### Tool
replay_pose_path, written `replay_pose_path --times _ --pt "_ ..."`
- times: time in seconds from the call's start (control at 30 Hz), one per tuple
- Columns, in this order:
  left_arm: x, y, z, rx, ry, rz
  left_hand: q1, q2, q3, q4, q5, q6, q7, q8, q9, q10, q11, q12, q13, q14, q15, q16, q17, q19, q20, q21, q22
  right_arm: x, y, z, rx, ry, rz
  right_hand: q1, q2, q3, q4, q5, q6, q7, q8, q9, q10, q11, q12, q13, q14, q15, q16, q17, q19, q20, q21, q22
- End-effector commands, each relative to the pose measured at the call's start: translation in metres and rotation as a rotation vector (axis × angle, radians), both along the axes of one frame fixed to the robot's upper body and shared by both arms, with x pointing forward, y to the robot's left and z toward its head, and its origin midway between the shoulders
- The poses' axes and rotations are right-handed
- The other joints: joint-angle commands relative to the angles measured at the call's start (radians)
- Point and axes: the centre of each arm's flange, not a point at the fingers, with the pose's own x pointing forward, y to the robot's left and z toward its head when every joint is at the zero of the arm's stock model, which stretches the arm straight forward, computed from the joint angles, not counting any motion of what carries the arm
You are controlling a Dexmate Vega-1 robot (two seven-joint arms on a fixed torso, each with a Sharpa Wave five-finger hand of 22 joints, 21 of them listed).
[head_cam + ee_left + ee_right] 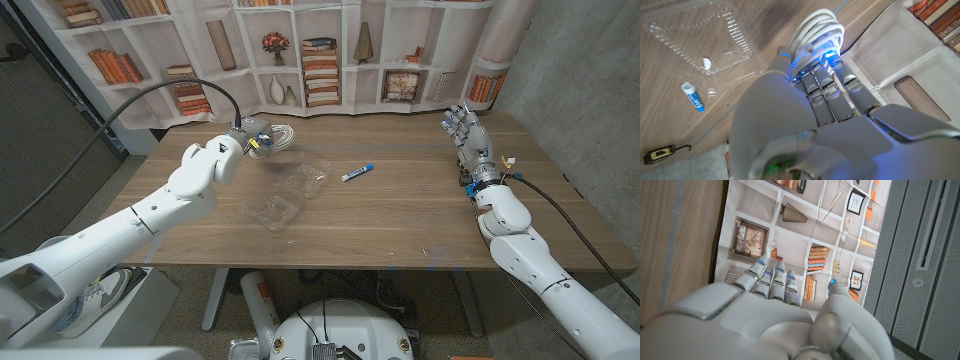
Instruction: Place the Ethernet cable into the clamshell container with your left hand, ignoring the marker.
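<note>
The white Ethernet cable [279,134] is a coiled bundle at the far left of the wooden table. My left hand [247,143] is on its left side, and in the left wrist view its fingers [822,82] close around the coil [818,27]. The clear clamshell container [290,194] lies open mid-table, nearer than the hand; it also shows in the left wrist view [702,35]. My right hand [466,129] is held level at the far right, fingers spread, holding nothing.
A blue-and-white marker [358,172] lies right of the container, also seen as a marker [692,96] in the left wrist view. A bookshelf-print backdrop [320,50] hangs behind the table's far edge. Bare wood [400,215] lies between container and right arm.
</note>
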Motion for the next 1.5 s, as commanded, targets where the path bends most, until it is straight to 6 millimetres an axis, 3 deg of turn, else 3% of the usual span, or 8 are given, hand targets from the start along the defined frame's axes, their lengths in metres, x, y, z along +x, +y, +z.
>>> replay_pose_path --times 0.03,0.67,1.5 --pt "-0.014 -0.004 0.011 0.037 -0.013 -0.032 0.021 0.024 0.012 0.012 0.006 0.166 -0.067 0.003 0.003 0.044 -0.045 -0.001 0.005 0.000 -0.066 -0.003 0.005 -0.006 -0.092 -0.001 0.004 0.014 0.022 0.000 -0.016 0.015 0.020 -0.006 -0.003 -0.003 -0.001 0.007 0.009 -0.002 -0.001 0.004 0.002 0.002 -0.002 0.003 0.007 0.003 0.000 0.002 0.008 -0.009 0.005 0.003" --pt "-0.044 -0.004 -0.005 0.029 -0.026 -0.107 0.022 0.023 0.014 0.013 0.006 0.167 -0.074 0.001 0.003 0.042 -0.045 -0.003 0.006 -0.005 -0.067 -0.004 0.006 -0.013 -0.092 -0.004 0.004 0.017 0.033 0.014 -0.050 0.002 0.024 -0.005 -0.001 -0.003 -0.004 0.006 0.007 -0.001 -0.002 0.004 0.002 0.002 -0.002 0.003 0.007 0.003 0.000 0.002 0.007 -0.009 0.004 0.003" --pt "-0.077 -0.017 -0.023 0.050 -0.036 -0.190 0.023 0.022 0.016 0.014 0.006 0.168 -0.075 -0.002 0.003 0.049 -0.045 -0.002 0.007 -0.002 -0.068 -0.002 0.007 -0.013 -0.092 -0.005 0.005 0.023 0.039 0.013 -0.059 0.016 0.041 -0.005 -0.001 -0.004 -0.006 0.006 0.009 -0.001 -0.002 0.004 0.002 0.001 -0.003 0.003 0.007 0.003 0.000 0.002 0.007 -0.009 0.004 0.003"
